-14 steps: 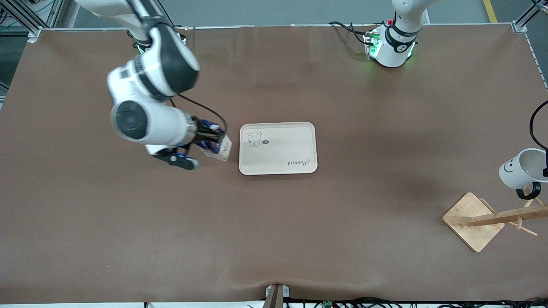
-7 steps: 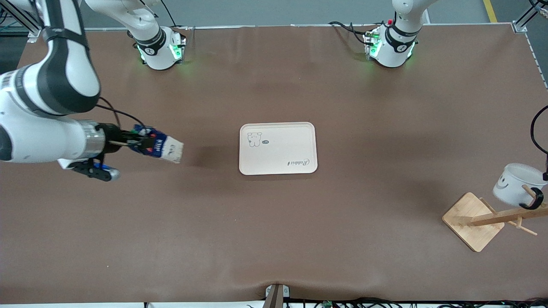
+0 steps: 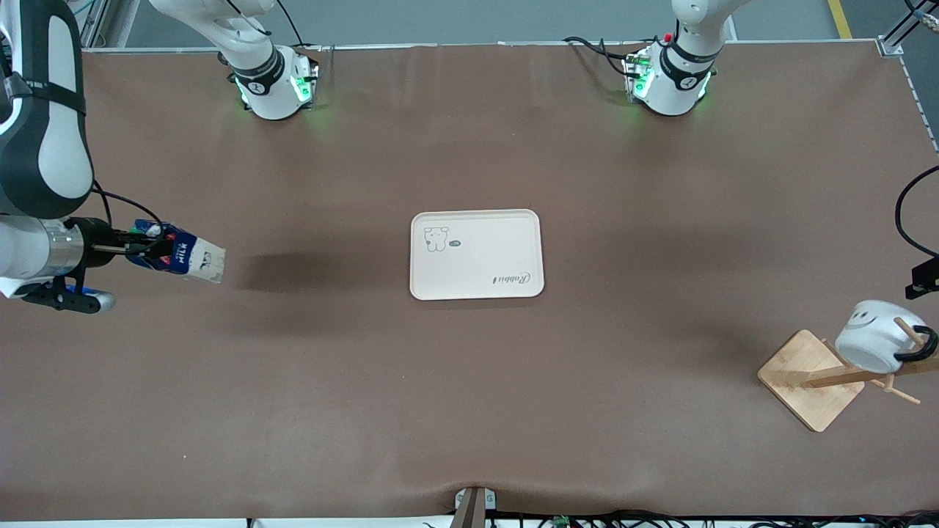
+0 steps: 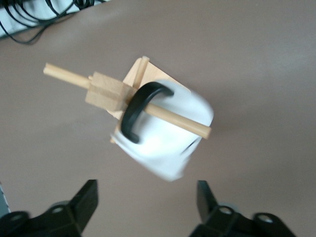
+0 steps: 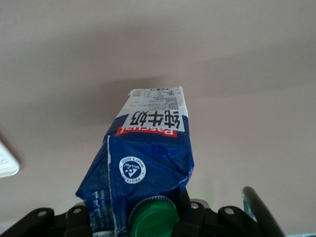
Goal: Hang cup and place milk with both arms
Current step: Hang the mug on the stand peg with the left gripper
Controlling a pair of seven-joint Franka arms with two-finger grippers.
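Observation:
The milk (image 3: 182,257), a dark blue carton with a green cap, is held nearly upright, cap up, in my right gripper (image 3: 136,248), up in the air over the right arm's end of the table. In the right wrist view the carton (image 5: 148,148) points away from the gripper (image 5: 153,219), whose jaws clamp it beside the cap (image 5: 153,217). The cup (image 3: 874,342), white with a smiley, hangs by its black handle (image 4: 140,111) on a peg of the wooden rack (image 3: 810,378). My left gripper (image 4: 148,205) is open and empty, a little apart from the cup (image 4: 168,140).
A cream tray (image 3: 477,286) with a bear drawing lies in the middle of the table. The rack stands at the left arm's end, nearer the front camera than the tray. Cables run along the table's edges.
My right arm swung the milk away from beside the tray toward the right arm's end of the table. The cup came down onto the rack peg, and my left gripper let go.

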